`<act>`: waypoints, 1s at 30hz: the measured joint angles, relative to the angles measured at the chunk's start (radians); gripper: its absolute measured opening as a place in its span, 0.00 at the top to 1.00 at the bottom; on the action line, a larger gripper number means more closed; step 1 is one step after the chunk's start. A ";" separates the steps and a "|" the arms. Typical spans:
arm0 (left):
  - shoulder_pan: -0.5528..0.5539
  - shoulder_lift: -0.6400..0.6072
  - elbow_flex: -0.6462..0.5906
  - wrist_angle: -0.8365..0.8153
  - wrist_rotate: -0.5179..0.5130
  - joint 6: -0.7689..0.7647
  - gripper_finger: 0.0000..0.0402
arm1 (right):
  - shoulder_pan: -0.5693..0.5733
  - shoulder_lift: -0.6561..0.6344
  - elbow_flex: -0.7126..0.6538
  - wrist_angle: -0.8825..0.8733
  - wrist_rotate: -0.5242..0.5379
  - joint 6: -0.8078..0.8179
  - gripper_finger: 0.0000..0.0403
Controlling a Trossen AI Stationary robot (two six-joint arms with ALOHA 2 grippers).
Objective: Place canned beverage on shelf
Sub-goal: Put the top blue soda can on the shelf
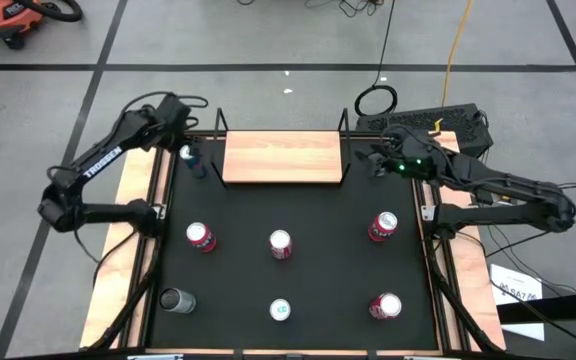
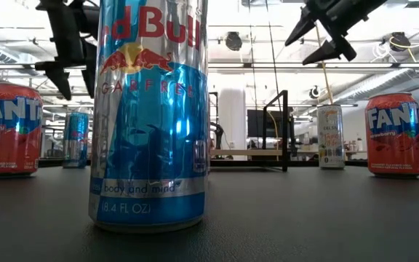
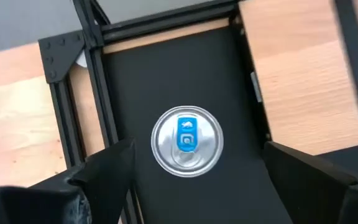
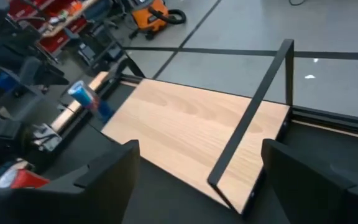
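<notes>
The left gripper (image 1: pixel 190 150) is hanging right over a slim blue and silver can (image 1: pixel 187 156) at about ten o'clock on the black bench (image 1: pixel 308 230). Its fingers (image 3: pixel 107 168) are spread wide, one on each side of the can's top and not touching it. The can is standing on the bench just beside the nine o'clock end of the small light-wood shelf with black wire ends (image 1: pixel 283 157), not on it. So this can is probably the next one to be gripped, and the open fingers are lined up for that. The right gripper (image 1: pixel 378 160) is waiting by the three o'clock end of the shelf, its fingers spread too and holding nothing, maybe to stay out of the way. The shelf board is looking bare. The high view is showing six more cans sitting lower on the bench, red ones and silver ones. The low view is hiding some of that behind a big blue can (image 2: pixel 151 113) up close. Only the left wrist view is showing the gap between fingers and can.
</notes>
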State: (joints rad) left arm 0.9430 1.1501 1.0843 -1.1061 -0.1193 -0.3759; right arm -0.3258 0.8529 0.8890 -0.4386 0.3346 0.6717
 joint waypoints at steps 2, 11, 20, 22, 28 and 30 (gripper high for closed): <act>0.018 0.025 0.000 0.000 0.022 0.017 0.12 | -0.012 0.011 0.000 -0.001 -0.012 -0.008 0.18; 0.071 0.127 0.000 -0.003 0.044 0.053 0.12 | -0.060 0.033 0.000 0.001 -0.027 -0.035 0.18; 0.085 0.179 -0.012 -0.005 0.082 0.044 0.13 | -0.093 0.033 0.000 0.000 -0.027 -0.067 0.18; 0.085 0.186 -0.011 -0.003 0.082 0.042 0.16 | -0.098 0.033 0.000 0.001 -0.027 -0.072 0.18; 0.085 0.210 -0.012 -0.001 0.082 0.041 0.29 | -0.101 0.033 0.000 0.000 -0.027 -0.083 0.18; 0.085 0.224 -0.012 0.001 0.076 0.042 0.34 | -0.101 0.033 0.000 0.001 -0.027 -0.083 0.18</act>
State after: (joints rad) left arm 1.0279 1.3740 1.0725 -1.1050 -0.0436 -0.3342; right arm -0.4271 0.8860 0.8890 -0.4381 0.3080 0.5892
